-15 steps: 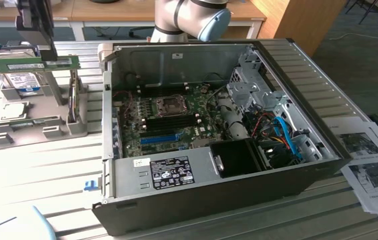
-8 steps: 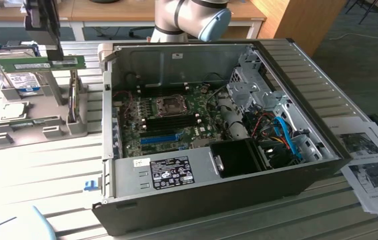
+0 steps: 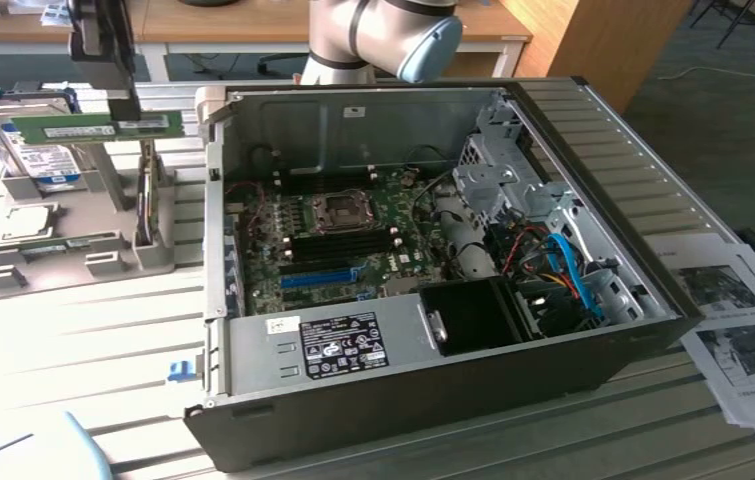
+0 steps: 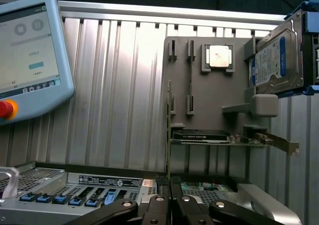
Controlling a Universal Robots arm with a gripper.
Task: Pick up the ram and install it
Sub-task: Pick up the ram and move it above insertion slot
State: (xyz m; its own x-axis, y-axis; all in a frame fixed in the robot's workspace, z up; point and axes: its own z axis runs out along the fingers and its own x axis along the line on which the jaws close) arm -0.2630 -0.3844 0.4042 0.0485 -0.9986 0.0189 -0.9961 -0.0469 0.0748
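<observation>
- My gripper (image 3: 117, 106) is pinched almost shut on the ram (image 3: 57, 127). I hold the thin green stick near the middle of its upper edge, which seems to be why it hangs level.
- From the wrist, my fingers (image 4: 155, 205) nearly meet tip to tip, with only a narrow gap for the ram between them.
- The ram rides clear above the gray holder (image 3: 50, 262), and one pair of narrow upright slots on the holder (image 4: 214, 98) holds another ram while the other looks empty. I judge the stick to be lifted out, not seated.
- The hard drive (image 3: 37, 160) stands on edge in the same holder, just beside the ram. The parts appear to be racked upright so a hand can reach them from above.
- A flat card (image 4: 199, 135) and a square chip (image 4: 218, 57) also sit on the holder, apart from my grip.
- A control tablet (image 4: 30, 50) with a red button lies on the ribbed metal table (image 3: 84, 340).
- To the exterior view's right lies the computer case (image 3: 651, 215), on its side with the cover off. This leaves the motherboard (image 3: 350, 240) facing up and open from above.
- The blue slot (image 3: 317, 278) on that board stays bare, and the ram is well apart from it.
- Printed sheets (image 3: 737, 320) lie beside the case.
</observation>
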